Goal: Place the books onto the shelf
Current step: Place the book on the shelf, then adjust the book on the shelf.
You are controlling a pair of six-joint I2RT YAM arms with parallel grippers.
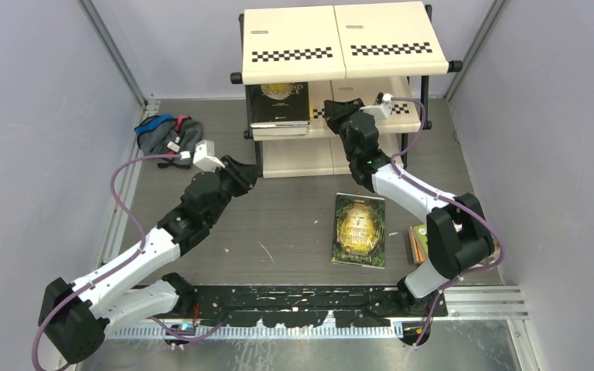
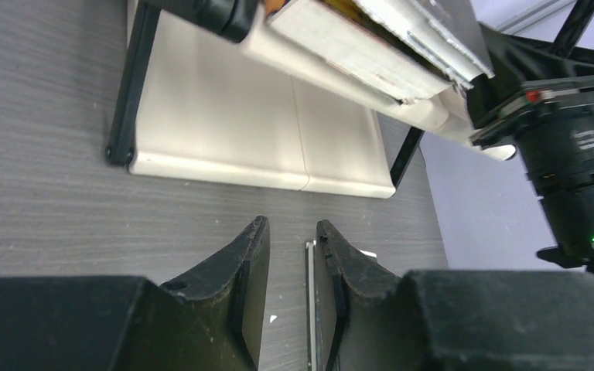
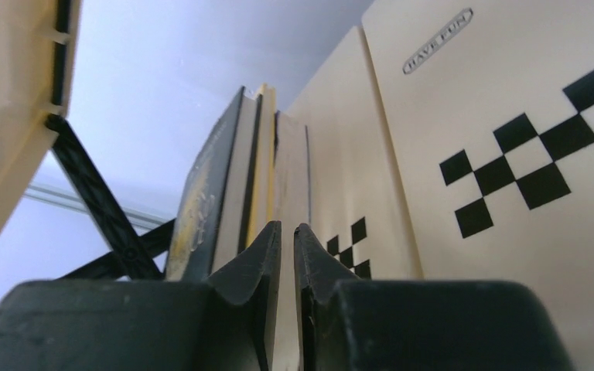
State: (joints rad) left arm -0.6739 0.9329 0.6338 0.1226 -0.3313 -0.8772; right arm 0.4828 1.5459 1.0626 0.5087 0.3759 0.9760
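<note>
While grey walls [image 1: 39,93] enclose the dark wood-grain bench [image 1: 294,216], left jaws stand parted, empty; right jaws nearly meet by the shelf [image 1: 332,35], grip unclear.

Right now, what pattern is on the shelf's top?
Black-and-white checkered strips on the cream shelf; top external view.

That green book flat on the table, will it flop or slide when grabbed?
The green book looks thin and soft-covered, so it would probably sag if lifted by one edge. Lying flat on the table, it may slide rather than tip when pushed.
</note>
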